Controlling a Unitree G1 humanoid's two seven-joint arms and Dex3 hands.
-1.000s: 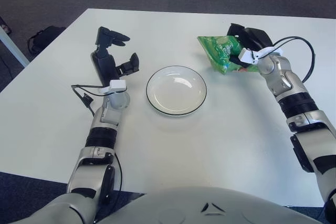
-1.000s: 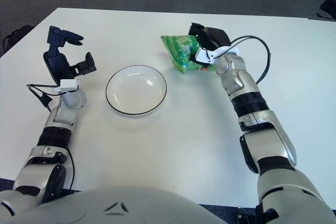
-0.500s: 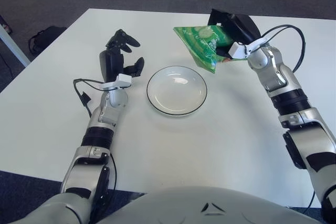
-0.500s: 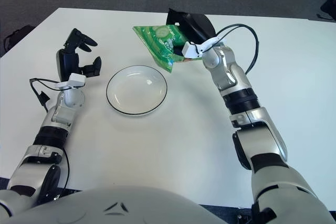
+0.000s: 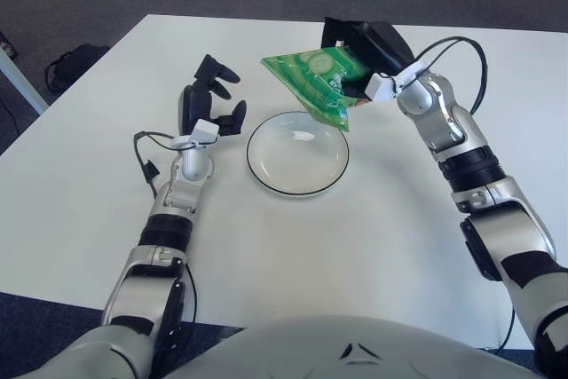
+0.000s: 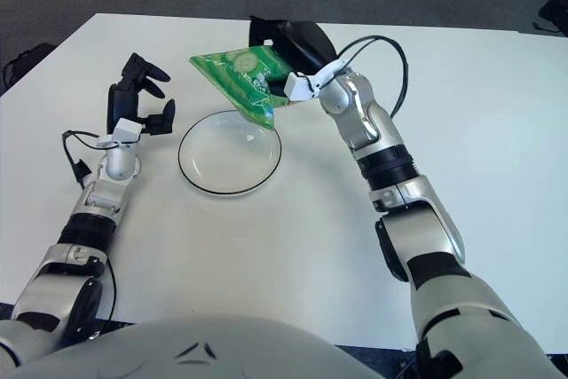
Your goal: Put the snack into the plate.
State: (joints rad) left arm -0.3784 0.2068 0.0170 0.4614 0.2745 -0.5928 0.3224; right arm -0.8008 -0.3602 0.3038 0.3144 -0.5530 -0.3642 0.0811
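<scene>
The snack is a green bag (image 5: 315,84) held in the air by my right hand (image 5: 366,46), whose fingers are shut on its right end. The bag hangs tilted over the far rim of the white plate (image 5: 266,166), which has a dark edge and sits in the middle of the table with nothing in it. My left hand (image 5: 210,99) shows just left of the plate, raised, fingers slightly apart and holding nothing.
The white table (image 5: 373,237) stretches around the plate. A black cable (image 5: 140,155) runs along my left forearm and another (image 5: 475,51) loops from my right wrist. Dark floor lies beyond the far edge, with a black object (image 5: 75,61) at the left.
My right hand has carried the green bag up and leftward, from the table's right side to above the plate's far rim. My left hand has shifted a little toward the plate.
</scene>
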